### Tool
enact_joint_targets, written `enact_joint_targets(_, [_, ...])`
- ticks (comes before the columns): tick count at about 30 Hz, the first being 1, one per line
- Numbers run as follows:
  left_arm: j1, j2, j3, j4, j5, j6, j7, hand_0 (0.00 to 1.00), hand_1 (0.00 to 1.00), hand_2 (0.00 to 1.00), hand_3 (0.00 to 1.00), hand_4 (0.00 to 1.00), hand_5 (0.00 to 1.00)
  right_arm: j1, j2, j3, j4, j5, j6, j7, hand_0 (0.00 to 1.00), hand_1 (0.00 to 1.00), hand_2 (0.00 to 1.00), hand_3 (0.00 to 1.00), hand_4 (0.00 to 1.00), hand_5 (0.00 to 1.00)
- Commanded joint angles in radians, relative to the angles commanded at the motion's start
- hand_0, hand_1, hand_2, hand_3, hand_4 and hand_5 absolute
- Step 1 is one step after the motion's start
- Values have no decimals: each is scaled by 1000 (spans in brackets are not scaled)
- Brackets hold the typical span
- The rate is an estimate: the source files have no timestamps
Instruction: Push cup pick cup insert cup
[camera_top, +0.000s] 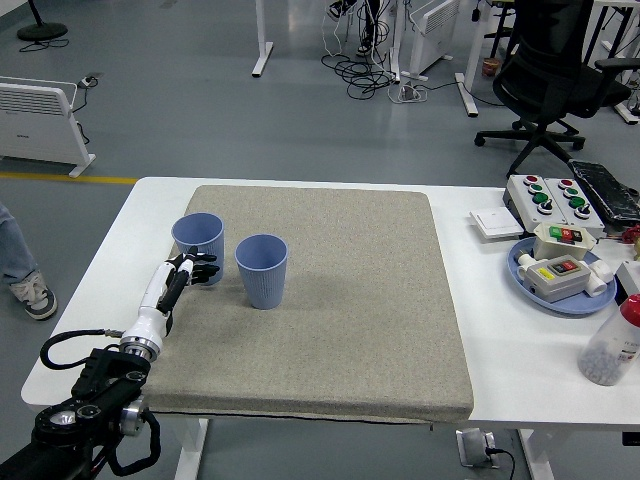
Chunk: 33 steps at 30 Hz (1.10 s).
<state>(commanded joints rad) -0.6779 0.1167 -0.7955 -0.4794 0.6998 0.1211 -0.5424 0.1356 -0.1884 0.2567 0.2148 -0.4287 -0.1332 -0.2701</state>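
Fingertips come first: the left hand (190, 272) reaches in from the lower left corner, its white forearm stretched over the grey mat (330, 330), and its dark fingers (203, 268) sit low against the near base of the left cup (198, 243). They look loosely curled and hold nothing; whether they actually touch the cup wall or stop just short is too small to tell. That low, side-on placement suits a shove rather than a lift, so the push step seems to be the one in hand. Just to the right stands the second cup (262, 270), upright and open-mouthed like the first, the two near each other but apart, both on the mat's left part. Nesting one into the other is not yet done. Off to the far right, well clear of the work, a blue tray (560, 300) carries button boxes on the white table (520, 370). The right arm does not show.
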Motion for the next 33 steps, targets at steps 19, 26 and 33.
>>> enact_joint_targets(19, [80, 56, -96, -155, 94, 25, 15, 575, 587, 542, 555, 522, 998, 5, -1, -13, -1, 21, -1, 7, 709, 605, 688, 620, 194, 540])
enact_joint_targets(26, [174, 111, -197, -346, 191, 67, 18, 448, 541, 524, 542, 538, 998, 8, -1, -20, -2, 35, -3, 11, 709, 605, 687, 620, 194, 540])
enact_joint_targets(33, [177, 179, -278, -563, 398, 86, 91, 381, 538, 532, 552, 742, 976, 9, -2, -22, -3, 42, -4, 11, 708, 604, 687, 619, 194, 541])
